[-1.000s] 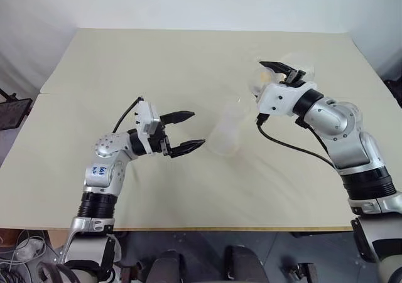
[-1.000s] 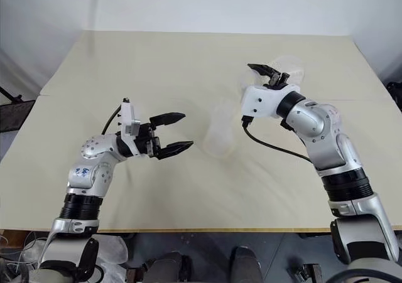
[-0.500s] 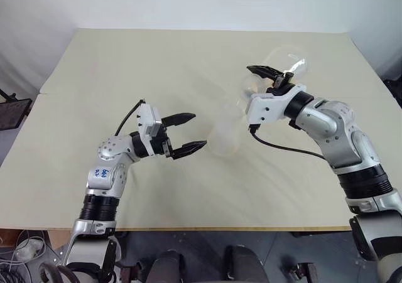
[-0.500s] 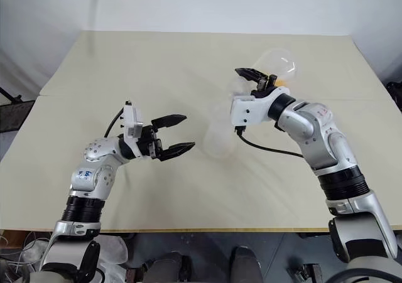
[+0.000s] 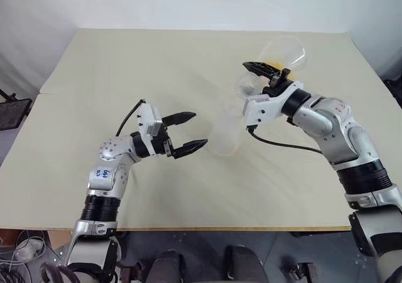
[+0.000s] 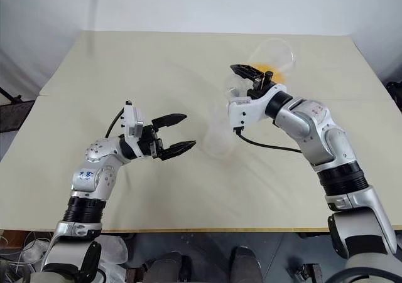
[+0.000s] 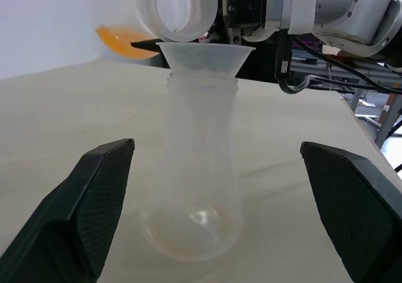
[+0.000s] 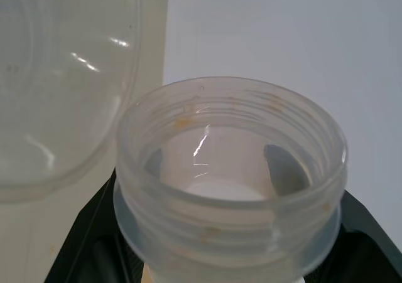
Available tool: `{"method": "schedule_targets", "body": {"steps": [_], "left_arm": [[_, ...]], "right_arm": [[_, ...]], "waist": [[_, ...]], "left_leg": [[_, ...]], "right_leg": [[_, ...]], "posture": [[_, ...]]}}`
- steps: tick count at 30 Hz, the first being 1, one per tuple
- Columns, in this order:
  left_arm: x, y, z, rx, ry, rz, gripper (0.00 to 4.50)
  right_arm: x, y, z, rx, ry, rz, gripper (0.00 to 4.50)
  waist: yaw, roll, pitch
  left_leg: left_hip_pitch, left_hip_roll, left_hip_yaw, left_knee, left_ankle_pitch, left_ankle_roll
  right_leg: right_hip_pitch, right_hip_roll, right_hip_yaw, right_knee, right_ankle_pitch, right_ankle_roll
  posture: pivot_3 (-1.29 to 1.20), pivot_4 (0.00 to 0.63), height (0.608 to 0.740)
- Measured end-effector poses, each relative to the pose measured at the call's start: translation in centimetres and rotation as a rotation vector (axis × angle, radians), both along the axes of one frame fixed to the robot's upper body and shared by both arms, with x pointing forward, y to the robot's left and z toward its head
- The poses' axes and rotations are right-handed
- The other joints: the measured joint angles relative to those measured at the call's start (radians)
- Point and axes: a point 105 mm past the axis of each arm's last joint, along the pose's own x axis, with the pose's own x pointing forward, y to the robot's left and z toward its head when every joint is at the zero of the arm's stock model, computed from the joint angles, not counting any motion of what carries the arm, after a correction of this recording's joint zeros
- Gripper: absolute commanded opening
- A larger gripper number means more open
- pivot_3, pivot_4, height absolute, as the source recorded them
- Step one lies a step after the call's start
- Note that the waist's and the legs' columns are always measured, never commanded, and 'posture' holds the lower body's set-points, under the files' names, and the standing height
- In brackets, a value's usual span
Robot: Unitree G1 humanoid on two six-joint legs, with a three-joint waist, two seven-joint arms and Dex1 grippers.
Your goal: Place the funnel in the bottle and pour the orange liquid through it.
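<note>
The clear bottle (image 7: 200, 170) stands upright at mid-table with the whitish funnel (image 7: 204, 57) seated in its neck. My right gripper (image 5: 264, 71) is shut on the neck of a clear flask (image 5: 284, 49) and holds it tipped on its side. The flask's open mouth (image 7: 178, 8) hangs just above the funnel's rim. The orange liquid (image 7: 122, 41) pools in the flask's belly, and no stream shows. My left gripper (image 5: 190, 132) stands open to the left of the bottle, with its fingers (image 7: 94, 195) apart on either side and not touching it.
The cream table (image 5: 157, 63) stretches wide around the bottle. A seam (image 5: 69, 95) runs across it on the left. My right arm's black cable (image 5: 282, 146) hangs low over the table beside the bottle.
My right wrist has rolled and tipped the flask further, swinging its mouth over the funnel and lifting its belly with the orange liquid into sight. The left arm has kept still.
</note>
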Motion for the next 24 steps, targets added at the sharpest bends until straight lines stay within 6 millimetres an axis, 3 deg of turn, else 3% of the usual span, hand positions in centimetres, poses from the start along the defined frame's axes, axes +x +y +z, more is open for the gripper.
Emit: {"method": "schedule_targets", "body": {"steps": [24], "left_arm": [[-0.04,-0.34,0.20,-0.015,-0.004,0.001,4.50]], "right_arm": [[0.13,0.06,0.11,-0.079,-0.118,-0.009,2.47]], "waist": [[0.000,0.000,0.000]], "left_leg": [[0.000,0.000,0.000,0.000,0.000,0.000]], "right_leg": [[0.000,0.000,0.000,0.000,0.000,0.000]], "posture": [[0.00,0.150,0.740]]}}
